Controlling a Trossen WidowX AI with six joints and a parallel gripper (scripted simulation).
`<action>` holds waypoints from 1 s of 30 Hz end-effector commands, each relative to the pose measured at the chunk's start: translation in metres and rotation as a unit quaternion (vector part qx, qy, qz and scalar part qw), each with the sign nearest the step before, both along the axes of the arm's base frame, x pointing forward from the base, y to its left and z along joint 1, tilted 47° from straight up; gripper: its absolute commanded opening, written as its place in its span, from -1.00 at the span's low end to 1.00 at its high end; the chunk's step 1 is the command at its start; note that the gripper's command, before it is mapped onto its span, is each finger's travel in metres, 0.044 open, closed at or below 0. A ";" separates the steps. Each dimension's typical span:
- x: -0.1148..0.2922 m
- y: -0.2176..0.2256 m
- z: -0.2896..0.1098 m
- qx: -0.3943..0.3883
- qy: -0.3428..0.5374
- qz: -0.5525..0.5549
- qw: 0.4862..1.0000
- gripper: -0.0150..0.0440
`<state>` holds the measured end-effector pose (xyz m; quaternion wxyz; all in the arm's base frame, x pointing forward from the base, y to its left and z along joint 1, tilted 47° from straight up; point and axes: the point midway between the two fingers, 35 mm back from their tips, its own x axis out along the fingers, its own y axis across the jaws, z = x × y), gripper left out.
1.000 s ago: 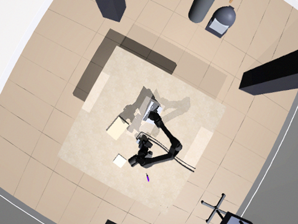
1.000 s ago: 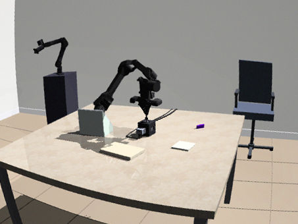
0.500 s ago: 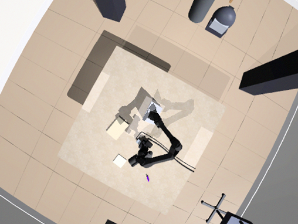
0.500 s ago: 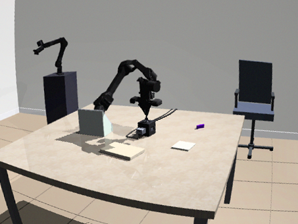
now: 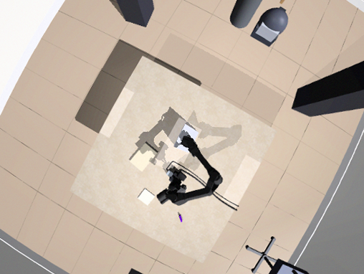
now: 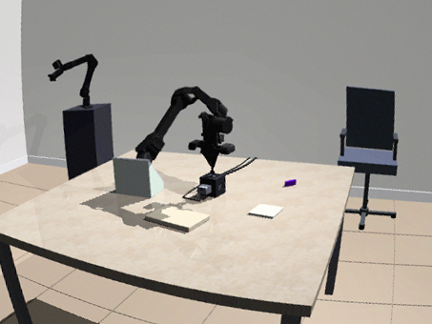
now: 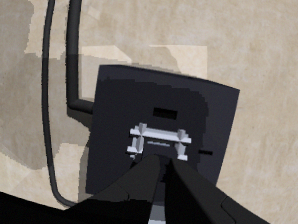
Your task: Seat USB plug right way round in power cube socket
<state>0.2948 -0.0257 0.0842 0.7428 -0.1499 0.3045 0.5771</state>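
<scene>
The black power cube (image 7: 160,127) (image 6: 215,184) (image 5: 174,175) stands on the table with two dark cables (image 7: 69,43) running off its side. A silver metal frame surrounds the socket on the cube's top face. An empty dark slot (image 7: 165,113) shows just beyond it. My gripper (image 7: 161,167) (image 6: 211,166) points straight down over the cube and is shut with nothing seen between its fingertips. How deep the plug sits in the socket is hidden by the fingers.
A grey wedge-shaped stand (image 6: 135,177) is behind the cube to the left. A flat beige pad (image 6: 178,219), a small white card (image 6: 266,210) and a small purple object (image 6: 289,182) lie on the table (image 6: 114,251). A chair (image 6: 370,146) stands off to the right.
</scene>
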 end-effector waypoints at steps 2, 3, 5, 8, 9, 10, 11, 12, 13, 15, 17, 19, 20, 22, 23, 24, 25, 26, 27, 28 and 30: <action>0.001 0.001 0.000 0.001 -0.001 -0.002 1.000 -0.49; 0.001 0.001 0.000 0.001 -0.001 -0.002 1.000 -0.49; 0.001 0.001 0.000 0.001 -0.001 -0.002 1.000 -0.49; 0.001 0.001 0.000 0.001 -0.001 -0.002 1.000 -0.49; 0.001 0.001 -0.001 0.001 -0.001 -0.002 1.000 -0.49; 0.001 0.001 -0.001 0.001 -0.001 -0.002 1.000 -0.49; 0.001 0.001 -0.001 0.001 -0.001 -0.002 1.000 -0.49; 0.001 0.002 -0.001 0.001 -0.001 -0.002 1.000 -0.49; 0.001 0.002 -0.001 0.001 -0.001 -0.002 1.000 -0.49; 0.001 0.002 -0.001 0.001 -0.001 -0.002 1.000 -0.49; 0.001 0.002 -0.001 0.001 -0.001 -0.002 1.000 -0.49; 0.001 0.002 -0.001 0.001 -0.001 -0.002 1.000 -0.49; 0.001 0.002 -0.001 0.001 -0.001 -0.002 1.000 -0.49; 0.001 0.002 -0.002 0.001 -0.001 -0.002 1.000 -0.49; 0.001 0.002 -0.002 0.001 -0.001 -0.002 1.000 -0.49; 0.001 0.003 -0.002 0.001 -0.001 -0.002 1.000 -0.49; 0.001 0.003 -0.002 0.001 -0.001 -0.002 1.000 -0.49; 0.001 0.003 -0.002 0.001 -0.001 -0.002 1.000 -0.49; 0.001 0.003 -0.002 0.001 -0.001 -0.002 1.000 -0.49; 0.001 0.003 -0.002 0.001 -0.001 -0.002 1.000 -0.49; 0.001 0.003 -0.002 0.001 -0.001 -0.002 1.000 -0.49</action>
